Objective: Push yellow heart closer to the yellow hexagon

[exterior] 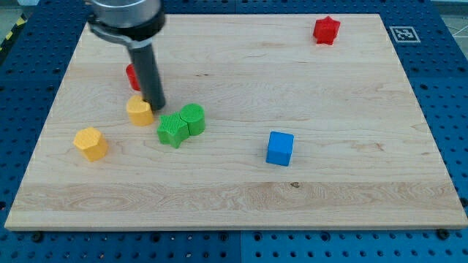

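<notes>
The yellow heart (pixel 139 111) lies on the wooden board at the view's left of centre. The yellow hexagon (pixel 91 142) lies below and to the left of it, about a block's width apart. My tip (pixel 156 107) stands right against the heart's upper right side. The rod rises from there to the view's top left and hides part of a red block (pixel 132 76) behind it.
Two green blocks (pixel 181 123) sit touching each other just right of the heart and my tip. A blue cube (pixel 280 147) lies at centre right. A red star (pixel 326 30) lies near the board's top right corner. The board's left edge (pixel 45 124) is near the hexagon.
</notes>
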You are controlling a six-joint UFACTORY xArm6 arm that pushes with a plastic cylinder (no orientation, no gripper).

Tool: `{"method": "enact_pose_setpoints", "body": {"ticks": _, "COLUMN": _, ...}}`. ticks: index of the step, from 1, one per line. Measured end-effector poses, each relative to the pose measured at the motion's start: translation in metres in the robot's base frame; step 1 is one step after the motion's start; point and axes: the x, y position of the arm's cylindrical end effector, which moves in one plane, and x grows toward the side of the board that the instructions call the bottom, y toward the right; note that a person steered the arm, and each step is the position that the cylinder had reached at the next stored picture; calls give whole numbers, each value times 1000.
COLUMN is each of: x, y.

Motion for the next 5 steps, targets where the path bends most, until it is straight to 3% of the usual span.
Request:
{"method": "enact_pose_setpoints", "body": {"ticks": 3, "x": 26, "y": -71}}
{"method": "enact_pose_setpoints", "body": {"ticks": 4, "x": 22, "y": -73}}
{"method": "enact_pose_setpoints", "body": {"ticks": 5, "x": 17, "y": -27}}
